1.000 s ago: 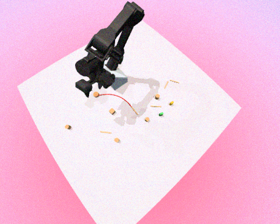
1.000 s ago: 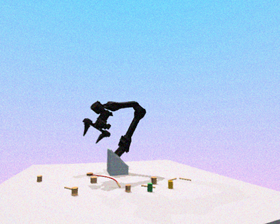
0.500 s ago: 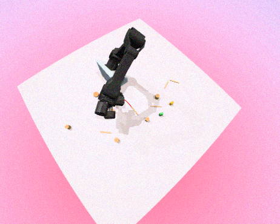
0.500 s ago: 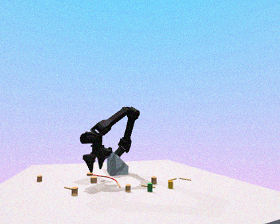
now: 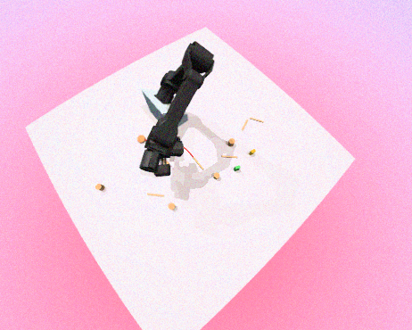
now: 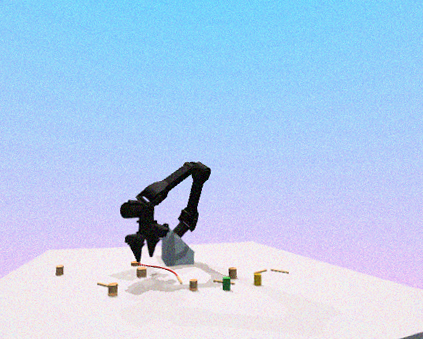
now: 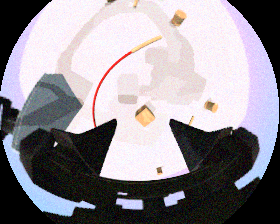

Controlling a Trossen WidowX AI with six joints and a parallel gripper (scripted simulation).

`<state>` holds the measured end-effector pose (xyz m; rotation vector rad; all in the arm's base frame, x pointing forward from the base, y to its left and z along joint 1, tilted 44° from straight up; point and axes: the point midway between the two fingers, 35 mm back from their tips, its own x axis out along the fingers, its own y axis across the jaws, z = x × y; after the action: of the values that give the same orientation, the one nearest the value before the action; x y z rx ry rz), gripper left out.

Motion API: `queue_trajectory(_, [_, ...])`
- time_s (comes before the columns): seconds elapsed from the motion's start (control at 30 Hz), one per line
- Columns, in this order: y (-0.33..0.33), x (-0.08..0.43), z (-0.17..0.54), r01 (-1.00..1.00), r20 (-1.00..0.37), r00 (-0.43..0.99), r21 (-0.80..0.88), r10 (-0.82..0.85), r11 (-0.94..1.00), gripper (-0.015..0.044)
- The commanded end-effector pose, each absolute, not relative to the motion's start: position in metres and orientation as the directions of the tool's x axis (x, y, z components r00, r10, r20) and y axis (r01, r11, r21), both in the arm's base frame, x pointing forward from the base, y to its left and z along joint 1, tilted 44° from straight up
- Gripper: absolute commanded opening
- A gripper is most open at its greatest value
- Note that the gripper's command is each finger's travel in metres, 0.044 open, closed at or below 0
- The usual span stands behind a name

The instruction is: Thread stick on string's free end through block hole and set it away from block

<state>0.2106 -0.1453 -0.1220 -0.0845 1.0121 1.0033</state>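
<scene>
Top view first: can see the white worktop (image 5: 223, 250) (image 6: 215, 310) (image 7: 220, 80) with its bottom corner cut off, and the black arm (image 5: 182, 104) (image 6: 173, 179) reaching down from near the top corner. Can barely make out slivers of a small wooden piece (image 6: 142, 273) (image 7: 145, 116) under the black gripper (image 5: 168, 159) (image 6: 146, 258) (image 7: 143, 121). Can't spot a hole in it, so can't confirm it as the task block. Can follow the thin red string (image 5: 189, 152) (image 6: 159, 267) (image 7: 100, 82) out from under the wrist to the thin pale wooden stick (image 5: 199, 164) (image 6: 179, 280) (image 7: 146, 44), lying near the worktop's middle. Can find the round wooden button (image 5: 141, 139) (image 6: 135, 263) towards the left corner, right by the arm.

Exterior view: got the near edge cut off, plus the button tucked by one fingertip towards the far edge. Can't tell about contact there. Can see the jaws pointing down, spread wide.

Wrist view: again wide jaws, with the wooden piece visible beyond the gap. Lose the string's button end behind a finger, but get the stick in full, well apart from both tips. Can't read much on the blurry bits near the top edge.
</scene>
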Motion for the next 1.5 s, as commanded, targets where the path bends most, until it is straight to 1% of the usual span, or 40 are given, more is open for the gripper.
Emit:
queue_trajectory(0.0, [-0.1451,0.2105,-0.1219,-0.731,-0.737,0.145,0.370,0.660,0.574,0.0335])
queue_trajectory(0.1, [-0.1451,0.2105,-0.1219,-0.731,-0.737,0.145,0.370,0.660,0.574,0.0256])
queue_trajectory(0.13, [-0.1451,0.2105,-0.1219,-0.731,-0.737,0.145,0.370,0.660,0.574,0.0240])
queue_trajectory(0.5, [-0.1453,0.2106,-0.1220,-0.732,-0.737,0.146,0.369,0.660,0.574,0.0240])
queue_trajectory(0.8, [-0.1453,0.2106,-0.1220,-0.732,-0.737,0.146,0.369,0.660,0.574,0.0004])
queue_trajectory(1.47, [-0.1453,0.2106,-0.1220,-0.732,-0.737,0.146,0.369,0.660,0.574,0.0000])
